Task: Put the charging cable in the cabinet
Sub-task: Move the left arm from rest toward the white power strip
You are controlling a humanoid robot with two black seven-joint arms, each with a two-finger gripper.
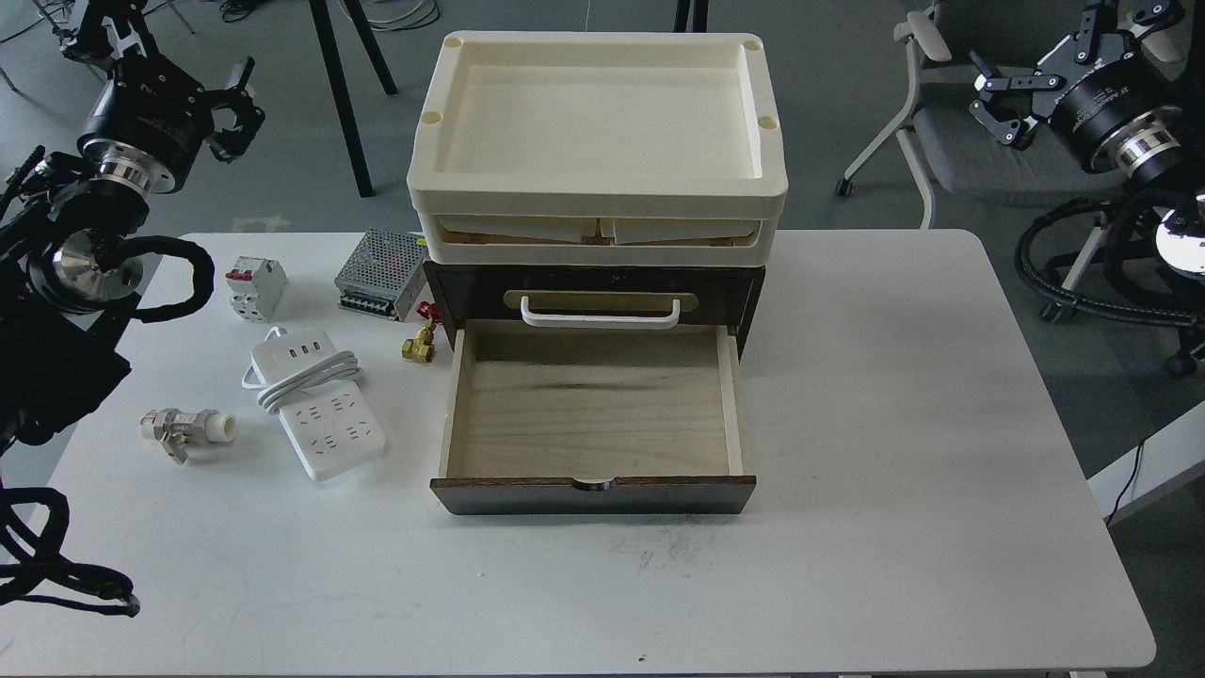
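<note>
Lighting: bright, even, diffuse, from overhead. Shadows: soft and short, falling just beneath the cabinet (591, 292) drawer front and beside small items. Glare: mild sheen on the white counter (894, 424). Focus: sharp throughout; no blur or evident edge distortion.

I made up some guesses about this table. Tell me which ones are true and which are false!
1. The bottom drawer of the cabinet is pulled open. True.
2. The charging cable is inside the drawer. False: it lies on the table, left of the drawer.
3. The left tool is holding the cable. False: it is up in the air, holding nothing.
4. The cream trays sit on top of the cabinet. True.
</note>
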